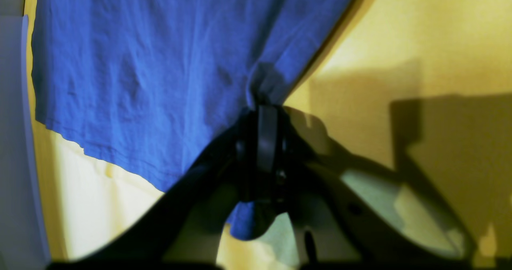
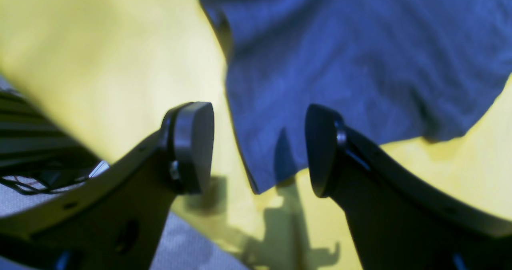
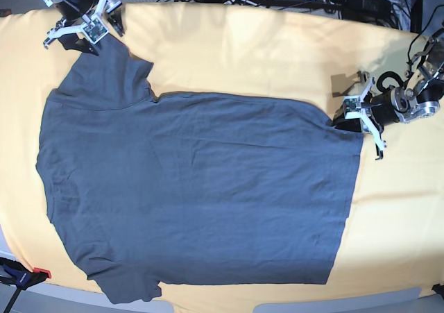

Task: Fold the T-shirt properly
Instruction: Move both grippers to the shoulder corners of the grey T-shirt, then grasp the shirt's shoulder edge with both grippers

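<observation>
Clamped on the hem corner at the right of the base view, the left gripper (image 1: 266, 102) pinches the T-shirt (image 3: 194, 188), likely to start a fold. At upper left, the right gripper (image 2: 260, 148) gapes empty over a sleeve edge. Slate-blue, unfolded, the shirt lies flat across the yellow tablecloth (image 3: 277, 56).

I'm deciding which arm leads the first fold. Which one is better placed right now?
Probably the left. The left gripper is shut on a corner of the T-shirt at its hem. The right gripper is open above the sleeve edge, holding nothing.
</observation>
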`<state>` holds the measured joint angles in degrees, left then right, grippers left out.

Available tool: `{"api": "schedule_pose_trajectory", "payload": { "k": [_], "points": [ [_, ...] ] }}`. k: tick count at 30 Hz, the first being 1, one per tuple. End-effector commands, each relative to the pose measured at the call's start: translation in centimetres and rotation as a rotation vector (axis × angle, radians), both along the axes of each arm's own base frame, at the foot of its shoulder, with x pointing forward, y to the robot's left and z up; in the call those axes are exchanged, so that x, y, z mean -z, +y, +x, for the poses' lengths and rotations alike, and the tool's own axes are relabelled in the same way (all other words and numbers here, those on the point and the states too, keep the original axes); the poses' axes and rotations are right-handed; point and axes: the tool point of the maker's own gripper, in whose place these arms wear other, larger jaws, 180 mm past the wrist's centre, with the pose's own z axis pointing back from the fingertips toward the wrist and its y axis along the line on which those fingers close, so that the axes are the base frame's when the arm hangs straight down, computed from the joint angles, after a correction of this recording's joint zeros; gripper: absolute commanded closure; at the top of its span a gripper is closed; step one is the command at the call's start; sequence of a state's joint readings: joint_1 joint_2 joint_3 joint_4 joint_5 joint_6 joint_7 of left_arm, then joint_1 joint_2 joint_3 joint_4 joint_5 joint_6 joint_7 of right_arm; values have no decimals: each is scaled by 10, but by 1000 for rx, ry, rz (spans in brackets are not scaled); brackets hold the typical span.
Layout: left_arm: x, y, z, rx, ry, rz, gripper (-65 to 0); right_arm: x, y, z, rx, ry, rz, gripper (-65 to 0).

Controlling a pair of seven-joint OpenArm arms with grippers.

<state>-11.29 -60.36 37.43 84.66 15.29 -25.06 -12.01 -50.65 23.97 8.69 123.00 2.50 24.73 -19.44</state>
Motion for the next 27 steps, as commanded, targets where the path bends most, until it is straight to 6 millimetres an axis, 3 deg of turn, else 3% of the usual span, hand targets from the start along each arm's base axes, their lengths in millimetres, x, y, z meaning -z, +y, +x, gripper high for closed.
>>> {"api": "schedule_pose_trajectory", "payload": {
  "k": [1, 10, 13, 15, 17, 21, 27],
  "points": [
    [-4, 9, 2, 0, -1, 30, 0, -1, 2, 1, -16, -9, 16, -379],
    [-4, 9, 2, 0, -1, 30, 0, 39, -29, 2, 40, 68, -49, -367],
    [-4, 9, 2, 0, -1, 30, 0, 42, -38, 8, 53, 57, -89, -267],
    [-4, 9, 2, 0, -1, 30, 0, 42, -41, 9, 53, 52, -109, -150],
    [-4, 9, 2, 0, -1, 30, 0, 40, -45, 11, 77, 37, -116, 0],
    [-5, 12, 2, -1, -1, 36, 0, 30, -46, 20, 98, -8, -122, 0],
    [-15, 22, 0, 13, -8, 64, 0, -17, -40, 36, 67, -110, -165, 0]
  ]
}}
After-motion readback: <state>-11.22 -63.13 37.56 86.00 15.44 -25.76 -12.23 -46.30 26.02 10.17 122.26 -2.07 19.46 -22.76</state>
